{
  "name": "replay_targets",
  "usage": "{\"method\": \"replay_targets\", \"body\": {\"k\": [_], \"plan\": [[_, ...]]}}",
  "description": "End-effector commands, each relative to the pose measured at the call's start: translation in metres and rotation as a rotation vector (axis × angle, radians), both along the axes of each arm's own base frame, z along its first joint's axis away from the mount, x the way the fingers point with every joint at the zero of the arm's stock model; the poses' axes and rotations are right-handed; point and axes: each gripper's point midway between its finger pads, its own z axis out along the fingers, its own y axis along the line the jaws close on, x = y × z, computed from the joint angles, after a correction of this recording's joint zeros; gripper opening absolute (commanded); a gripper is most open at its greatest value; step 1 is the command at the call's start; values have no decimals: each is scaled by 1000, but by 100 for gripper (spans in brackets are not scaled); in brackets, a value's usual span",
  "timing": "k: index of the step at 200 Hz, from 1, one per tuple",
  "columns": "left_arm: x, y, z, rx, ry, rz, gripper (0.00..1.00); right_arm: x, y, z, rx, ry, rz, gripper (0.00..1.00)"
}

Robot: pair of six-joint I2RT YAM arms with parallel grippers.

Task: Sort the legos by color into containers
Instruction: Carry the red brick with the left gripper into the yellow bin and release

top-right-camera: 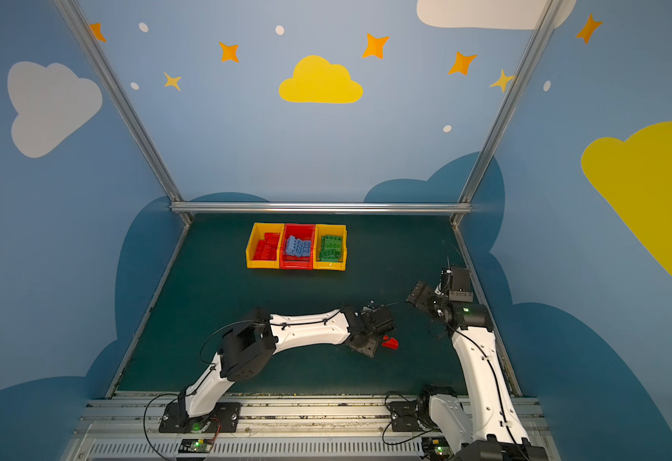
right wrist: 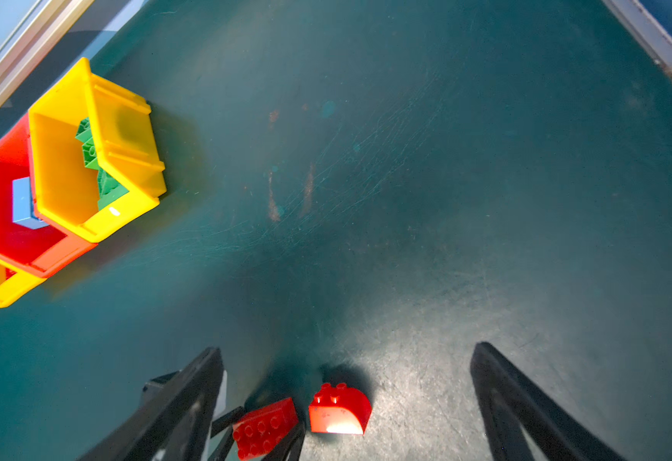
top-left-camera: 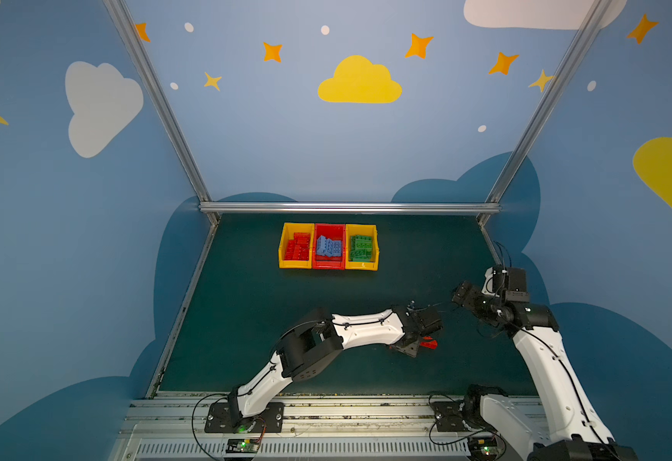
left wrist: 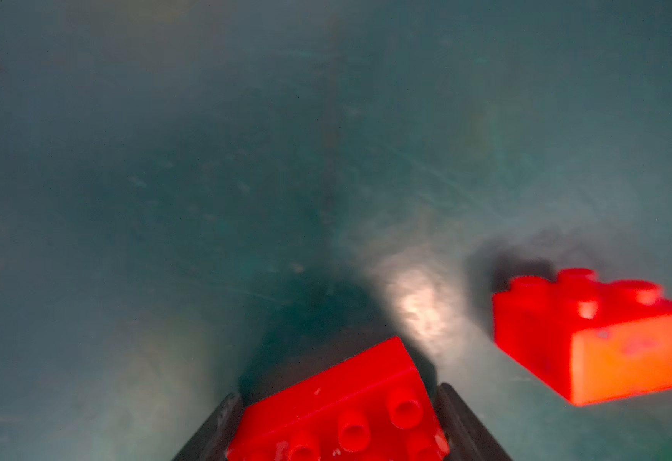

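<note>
Backdrop: blue walls painted with clouds and stars enclose a dark green mat (top-left-camera: 246, 319).
Far middle: we see the containers joined in a row. The left yellow bin (top-left-camera: 295, 264) holds red legos (top-left-camera: 297, 247), the red bin (top-left-camera: 328, 266) holds blue legos (top-left-camera: 328, 246), and the right yellow bin (top-left-camera: 361, 266) holds green legos (top-left-camera: 361, 247).
Left arm: the left gripper (left wrist: 339, 393) sits low at the mat, nearer the robot's base and right of the bins. Its fingers (left wrist: 462, 423) press on both sides of a studded red brick (right wrist: 264, 429).
Axis: the brick's long stud rows run askew to the line between the fingers, so we judge it may twist when raised. Its bin lies far off to the left.
Beside it: a curved red brick (right wrist: 340, 411) lies loose and just apart, on the right arm's side.
Right arm: the right gripper (top-left-camera: 461, 296) hovers raised with its fingers wide apart, holding nothing.
Views: both top views merge the red pieces into one patch. Only the wrist views part them.
</note>
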Motion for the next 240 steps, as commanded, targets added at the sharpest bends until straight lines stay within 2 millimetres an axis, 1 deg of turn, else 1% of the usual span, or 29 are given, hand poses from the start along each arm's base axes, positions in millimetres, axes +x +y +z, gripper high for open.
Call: {"method": "replay_targets", "body": {"k": [1, 19, 51, 73, 114, 127, 135, 142, 168, 191, 214, 240], "plan": [[10, 38, -4, 111, -16, 41, 55, -1, 6, 10, 20, -28, 36, 95], [22, 50, 6, 119, -41, 57, 55, -2, 11, 16, 29, -35, 56, 95], [55, 86, 26, 130, -83, 120, 55, -1, 22, 20, 44, -38, 101, 95], [85, 121, 43, 142, -114, 188, 56, 2, 32, 18, 49, -25, 135, 95], [146, 196, 89, 123, -193, 361, 57, 13, 59, 18, 34, -6, 219, 95], [166, 222, 99, 121, -207, 426, 58, 17, 67, 16, 33, 7, 244, 95], [176, 234, 104, 116, -213, 455, 58, 20, 72, 15, 33, 14, 259, 95], [187, 248, 108, 112, -216, 490, 58, 22, 76, 13, 32, 25, 272, 95], [223, 290, 118, 91, -226, 602, 58, 29, 92, 13, 20, 42, 324, 95], [252, 319, 124, 69, -238, 682, 59, 34, 104, 14, 1, 55, 365, 95], [278, 340, 123, 49, -236, 734, 60, 36, 113, 16, -19, 66, 398, 95], [307, 353, 117, 45, -221, 755, 62, 38, 118, 17, -31, 72, 411, 95]]}}
